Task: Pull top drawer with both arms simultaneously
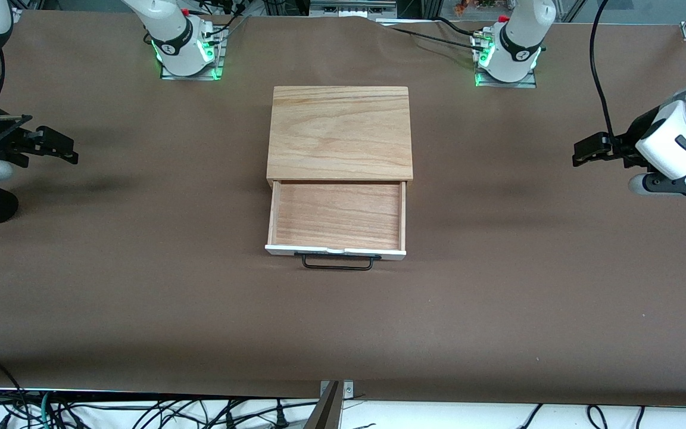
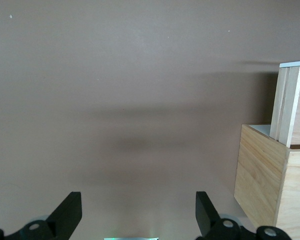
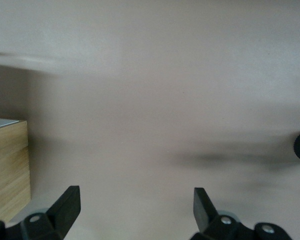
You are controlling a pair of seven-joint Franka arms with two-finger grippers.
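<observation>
The cabinet, a box of light grained wood, stands on the brown table near the middle of the edge where the two arm bases are mounted. The top drawer is pulled out toward the front camera, so its wooden floor lies open to view – the white front panel is the part nearest to the camera, and the black wire handle sticks out from that panel. Nothing lies inside the drawer. The left gripper hangs over the bare table at the left arm's end, well apart from the cabinet, and it holds nothing; in the left wrist view its fingers are spread wide. The right gripper hangs over the right arm's end of the table, also well apart from the cabinet – its fingers are spread wide too and hold nothing. Neither gripper touches the handle or the drawer.
</observation>
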